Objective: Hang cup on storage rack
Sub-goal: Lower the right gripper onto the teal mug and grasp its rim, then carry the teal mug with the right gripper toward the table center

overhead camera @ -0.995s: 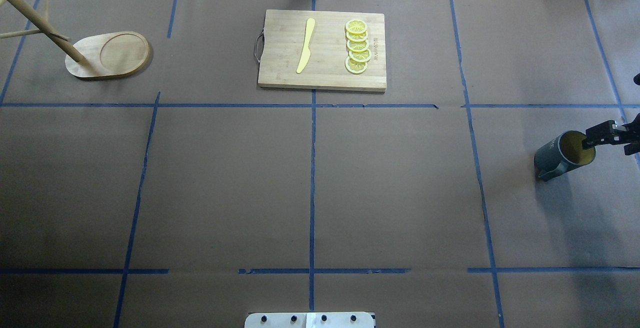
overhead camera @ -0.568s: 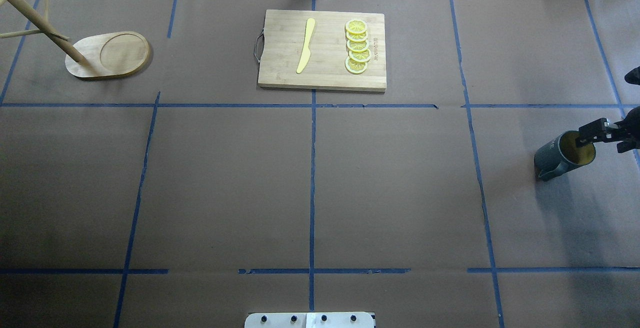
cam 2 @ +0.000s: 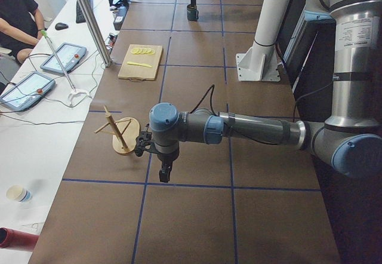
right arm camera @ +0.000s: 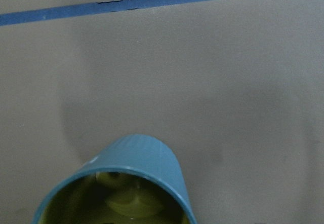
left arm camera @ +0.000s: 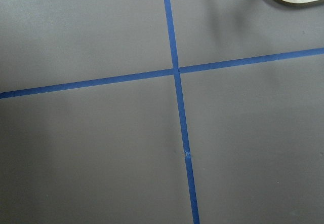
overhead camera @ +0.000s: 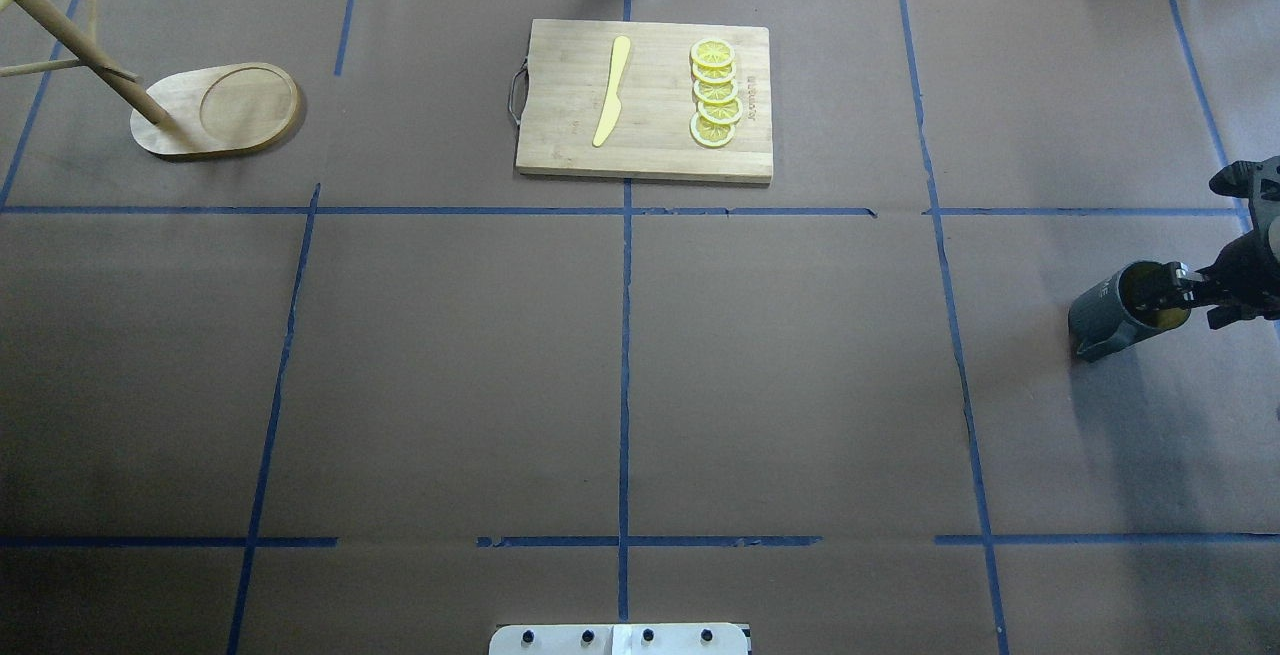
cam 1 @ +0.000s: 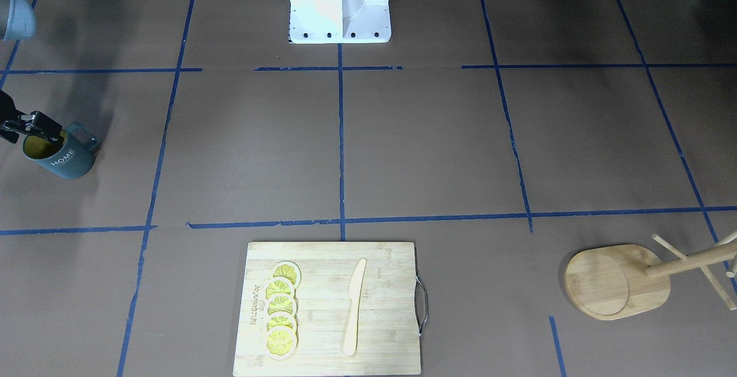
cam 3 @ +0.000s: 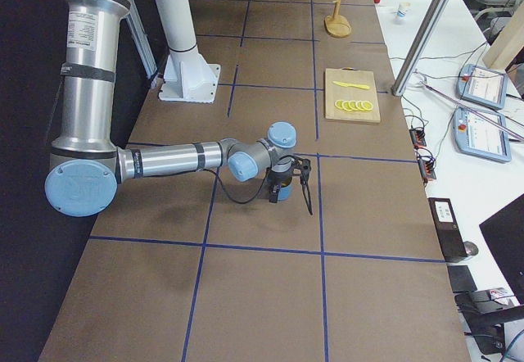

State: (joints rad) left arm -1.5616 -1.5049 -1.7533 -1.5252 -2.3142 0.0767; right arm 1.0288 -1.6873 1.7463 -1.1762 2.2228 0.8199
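Blue-grey cup (overhead camera: 1100,307) stands upright — right end effector (overhead camera: 1190,300) spread open astride its rim, one finger inside.

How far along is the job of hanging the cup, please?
Nothing is finished: the cup stands on the table, far from the storage rack. In hand: the right gripper has its open jaws over the cup's rim. Left: gripping, carrying it across, hanging it.
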